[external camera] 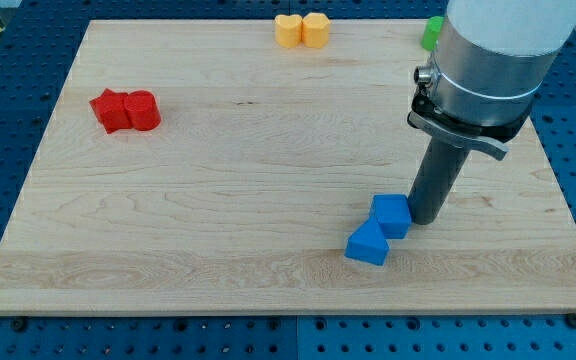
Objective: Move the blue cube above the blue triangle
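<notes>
Plainly, my tip point(426, 219) touches the blue cube point(391, 214).

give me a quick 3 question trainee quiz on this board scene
1. True or false: my tip is at the blue cube's right side in the view.
2. Which block lies nearer the view's bottom: A) blue cube B) blue triangle C) red pair
3. Fill in: the two yellow blocks sit at the board's ___ edge in the view.

Key
1. True; the tip is right beside the cube, contact cannot be confirmed.
2. B; it lies just below-left of the cube, apparently touching it.
3. Top.
</notes>
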Robot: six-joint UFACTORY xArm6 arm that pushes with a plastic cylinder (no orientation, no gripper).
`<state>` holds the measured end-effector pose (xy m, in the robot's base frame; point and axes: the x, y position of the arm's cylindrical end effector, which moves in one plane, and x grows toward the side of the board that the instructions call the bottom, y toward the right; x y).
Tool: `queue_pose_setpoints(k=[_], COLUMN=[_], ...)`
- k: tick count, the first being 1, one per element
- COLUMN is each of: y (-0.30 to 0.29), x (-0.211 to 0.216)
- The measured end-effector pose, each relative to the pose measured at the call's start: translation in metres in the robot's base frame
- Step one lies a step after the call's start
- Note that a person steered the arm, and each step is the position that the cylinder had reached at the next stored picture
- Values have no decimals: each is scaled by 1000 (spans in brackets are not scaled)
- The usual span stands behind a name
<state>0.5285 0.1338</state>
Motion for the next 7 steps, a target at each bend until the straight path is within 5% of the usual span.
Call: queue_pose_setpoints(k=[2, 7], y=[29, -7], x=[56, 19])
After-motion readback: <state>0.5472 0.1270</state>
